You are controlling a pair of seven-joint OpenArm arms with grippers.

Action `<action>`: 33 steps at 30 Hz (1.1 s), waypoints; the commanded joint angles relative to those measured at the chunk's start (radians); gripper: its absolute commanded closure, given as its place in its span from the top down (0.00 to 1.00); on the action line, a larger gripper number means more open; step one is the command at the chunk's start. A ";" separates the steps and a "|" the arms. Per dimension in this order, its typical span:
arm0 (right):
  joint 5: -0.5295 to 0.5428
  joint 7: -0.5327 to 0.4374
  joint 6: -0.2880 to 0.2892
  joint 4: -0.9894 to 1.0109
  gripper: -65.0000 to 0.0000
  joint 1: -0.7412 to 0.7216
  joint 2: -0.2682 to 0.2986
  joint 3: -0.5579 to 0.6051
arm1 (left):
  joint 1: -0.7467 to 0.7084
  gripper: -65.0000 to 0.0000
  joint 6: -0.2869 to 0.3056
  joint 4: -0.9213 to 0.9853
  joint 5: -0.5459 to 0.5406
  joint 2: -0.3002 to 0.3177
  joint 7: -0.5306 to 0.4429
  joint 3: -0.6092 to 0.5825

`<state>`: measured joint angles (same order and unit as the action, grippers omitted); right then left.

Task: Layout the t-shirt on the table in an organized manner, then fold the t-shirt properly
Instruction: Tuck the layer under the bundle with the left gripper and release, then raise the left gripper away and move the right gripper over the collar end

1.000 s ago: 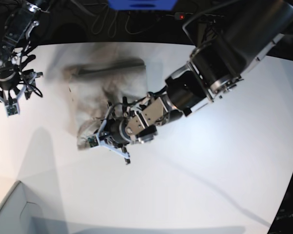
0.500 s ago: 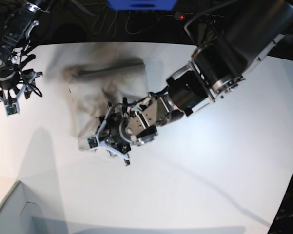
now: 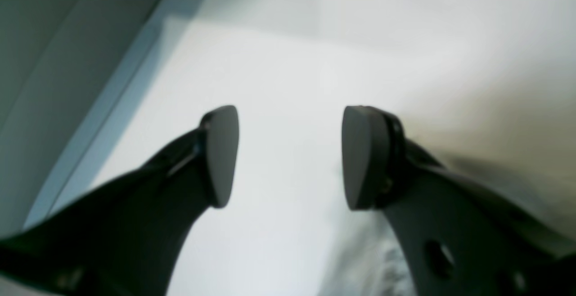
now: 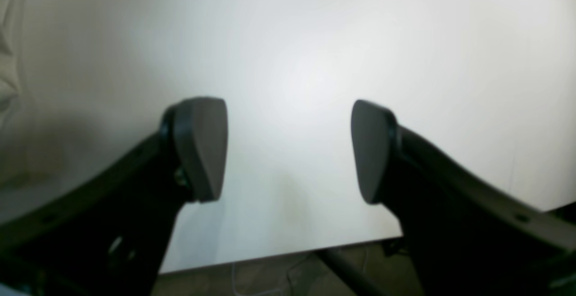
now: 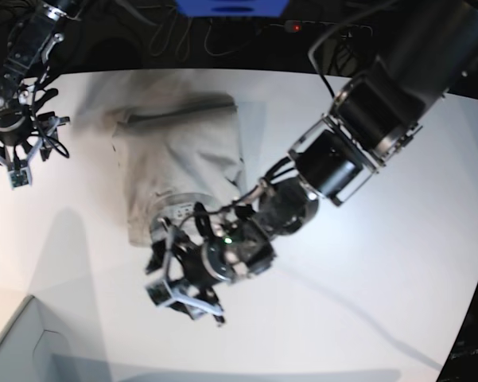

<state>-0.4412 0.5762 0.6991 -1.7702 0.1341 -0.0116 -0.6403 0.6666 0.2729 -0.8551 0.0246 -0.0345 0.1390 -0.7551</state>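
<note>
The light grey-beige t-shirt point(image 5: 183, 151) lies bunched into a rough rectangle on the white table point(image 5: 366, 278), back left of centre, with a curved ribbed edge at its near end. My left gripper point(image 5: 181, 298) hovers just in front of that near edge, open and empty. In the left wrist view its fingers point(image 3: 290, 152) stand apart over bare table, and the t-shirt point(image 3: 495, 120) shows blurred at the right. My right gripper point(image 5: 12, 159) hangs open at the table's far left, apart from the t-shirt. Between the right gripper's pads point(image 4: 288, 150) is only tabletop, and the t-shirt point(image 4: 9, 39) shows at the left border.
A grey box corner point(image 5: 24, 350) sits at the front left, also filling the left wrist view's upper left point(image 3: 54, 39). The table's edge point(image 4: 279, 253) runs below the right gripper, with dark floor and cables beyond. Cables and a blue object point(image 5: 231, 6) lie behind the table.
My left gripper has opened, let go of the t-shirt's near edge and drawn back toward the front of the table. The shirt has settled flatter. The right arm has not moved.
</note>
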 commanded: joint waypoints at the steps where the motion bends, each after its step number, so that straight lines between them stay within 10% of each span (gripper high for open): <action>1: 0.006 -0.022 -0.001 -0.013 0.67 -0.006 0.005 0.001 | 0.026 0.54 -0.014 -0.034 -0.008 0.018 -0.025 0.050; 8: 0.008 -0.023 -0.001 0.045 0.63 -0.017 -0.035 0.075 | -0.181 0.54 -0.011 -0.184 -0.012 0.135 0.139 0.575; 17: 0.009 -0.023 -0.001 0.083 0.10 -0.012 -0.097 0.153 | -0.506 0.54 -0.010 -0.425 -0.122 0.137 0.432 1.189; 33: 0.011 -0.022 -0.001 -0.069 0.00 0.105 -0.145 0.362 | -0.833 0.54 -0.010 -0.636 -0.423 0.170 0.577 1.428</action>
<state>-0.4377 0.5724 0.6991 -1.8244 0.2420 -0.1535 -0.2790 -0.1726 0.2611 -1.4677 -0.3862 0.1272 0.7338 0.6682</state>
